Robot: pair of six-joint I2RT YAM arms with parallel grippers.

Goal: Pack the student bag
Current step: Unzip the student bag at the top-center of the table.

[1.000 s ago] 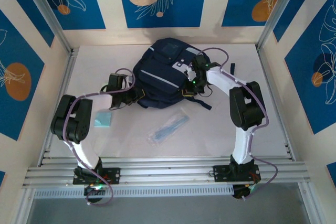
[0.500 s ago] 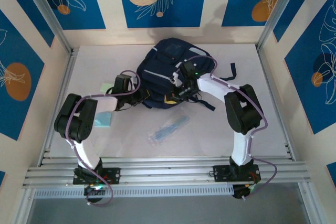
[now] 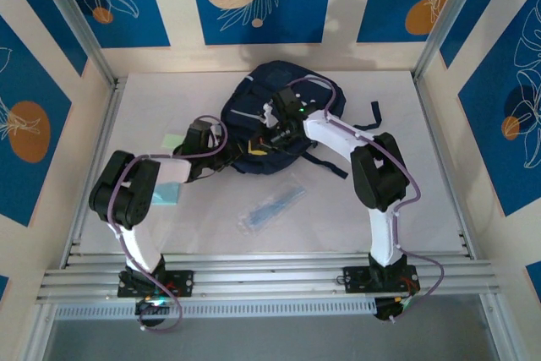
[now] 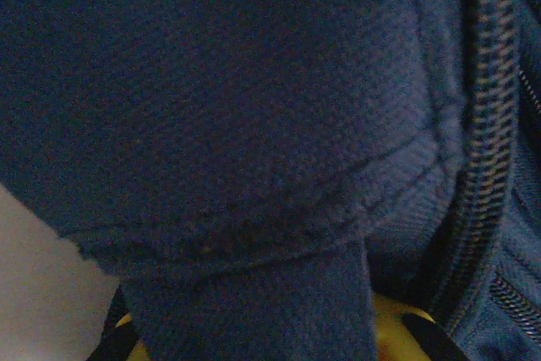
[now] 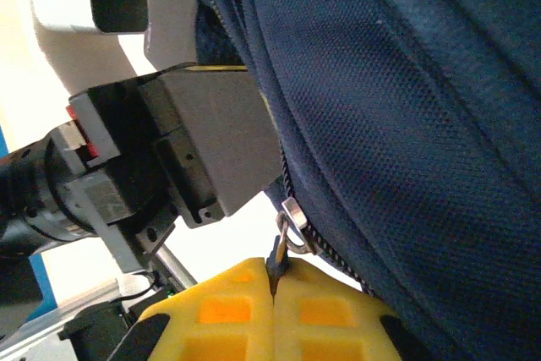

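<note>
Plastic packet (image 3: 270,206): nearest you, a clear packet with something blue inside lies flat on the tabletop (image 3: 423,200), between the two arms and apart from the backpack.
Teal pad (image 3: 169,194): on your left, flat on the tabletop, partly under the left arm.
Left gripper (image 3: 221,158): you have it at the backpack's near left edge. In its wrist view a strip of navy cloth runs down between the yellow pads, so the jaws are clamped on the backpack's fabric.
Right gripper (image 5: 272,298): your arm reaches over the backpack. The jaws are pressed together, pinching the dark tab of the zip pull (image 5: 292,224), its metal ring just above the pads.
Backpack (image 3: 254,95): far middle of the tabletop, lying down, black straps trailing right.
</note>
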